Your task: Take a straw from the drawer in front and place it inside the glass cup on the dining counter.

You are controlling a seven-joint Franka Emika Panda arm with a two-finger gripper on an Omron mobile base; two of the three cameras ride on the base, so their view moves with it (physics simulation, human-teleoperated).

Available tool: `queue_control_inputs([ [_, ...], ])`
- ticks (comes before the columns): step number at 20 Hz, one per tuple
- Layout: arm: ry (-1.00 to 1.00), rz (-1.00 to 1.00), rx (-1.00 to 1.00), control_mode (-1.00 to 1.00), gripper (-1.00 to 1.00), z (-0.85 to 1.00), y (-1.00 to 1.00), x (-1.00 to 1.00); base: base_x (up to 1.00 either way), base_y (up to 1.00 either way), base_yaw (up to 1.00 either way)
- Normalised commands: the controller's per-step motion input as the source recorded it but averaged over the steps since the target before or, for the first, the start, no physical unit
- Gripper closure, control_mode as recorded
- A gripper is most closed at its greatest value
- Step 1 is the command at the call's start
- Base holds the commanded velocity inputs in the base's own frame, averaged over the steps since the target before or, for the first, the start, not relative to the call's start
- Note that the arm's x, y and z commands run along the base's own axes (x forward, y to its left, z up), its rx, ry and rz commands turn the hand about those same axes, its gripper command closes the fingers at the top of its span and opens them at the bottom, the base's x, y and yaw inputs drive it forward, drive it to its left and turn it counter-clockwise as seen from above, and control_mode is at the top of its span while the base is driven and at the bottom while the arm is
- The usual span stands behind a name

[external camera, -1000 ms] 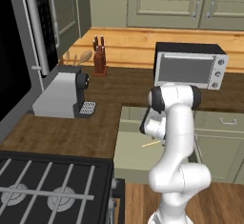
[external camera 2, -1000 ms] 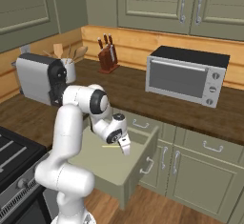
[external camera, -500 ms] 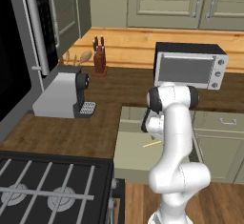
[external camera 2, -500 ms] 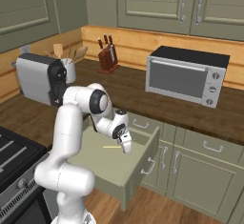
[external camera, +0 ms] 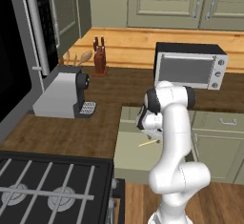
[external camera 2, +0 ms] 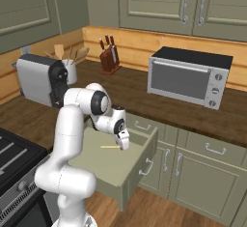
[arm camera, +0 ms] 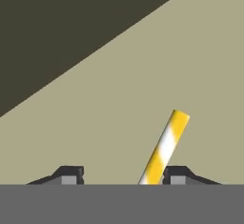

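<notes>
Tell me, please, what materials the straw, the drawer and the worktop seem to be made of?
The straw looks like paper or matte plastic: yellow with white stripes, no shine. The drawer looks like painted wood: flat, even sage-green, with a small metal handle. The worktop looks like dark stained wood: brown streaks like grain, a dull finish. Everything is rendered, so these are guesses.

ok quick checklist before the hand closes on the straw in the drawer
1. Drawer pulled open: ok.
2. Straw lies on the drawer floor, between the fingertips: ok, though nearer one tip than the other.
3. Hand is down inside the drawer at the straw: ok.
4. Jaws apart with room for the straw: ok.
5. Fingertips already touching the straw: cannot tell.
6. Nothing else lying beside the straw in the hand view: ok.
</notes>
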Motion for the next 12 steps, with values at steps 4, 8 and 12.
queue_control_inputs([
  [4,-0.01,0.00,0.02,-1.00,1.00,-0.40,-0.08,-0.71,0.00,0.00,0.00],
  [8,-0.07,0.00,0.04,-1.00,1.00,-0.29,-0.07,-0.77,0.00,0.00,0.00],
  [12,-0.11,0.00,0.01,-1.00,1.00,-0.03,-0.01,-0.56,0.00,0.00,0.00],
])
